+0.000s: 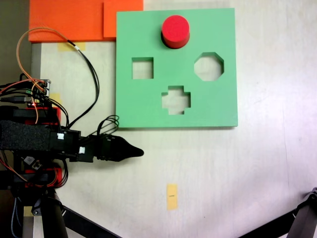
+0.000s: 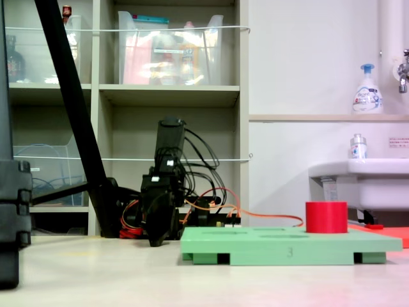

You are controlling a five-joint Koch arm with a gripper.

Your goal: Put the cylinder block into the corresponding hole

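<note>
The red cylinder block (image 1: pixel 175 30) stood upright on the green board (image 1: pixel 148 104), near the board's top edge in the downward-looking fixed view. In the low fixed view it (image 2: pixel 326 217) stood well above the board's top face (image 2: pixel 291 243), so it was either resting on the surface of the board or only partly seated. No round hole could be seen anywhere on the board; the three open cutouts were a square (image 1: pixel 142 68), an octagon (image 1: pixel 208 66) and a cross (image 1: pixel 176 99). That suggested the round hole lay beneath the block, though the pictures did not prove it.

The tool (image 1: pixel 134 152) sat off the board, near its lower left corner on the pale surface (image 1: pixel 257 173), well apart from the block and holding nothing. From above it showed as a single dark point, and from the side its tips (image 2: pixel 157 240) pointed down near the surface; I could not tell whether its jaws were spread or pressed together.

Judged from this, the task looked close to finished or finished: the block was at the likely hole and the arm was clear of it. What remained, if anything, was pressing the block fully down.
</note>
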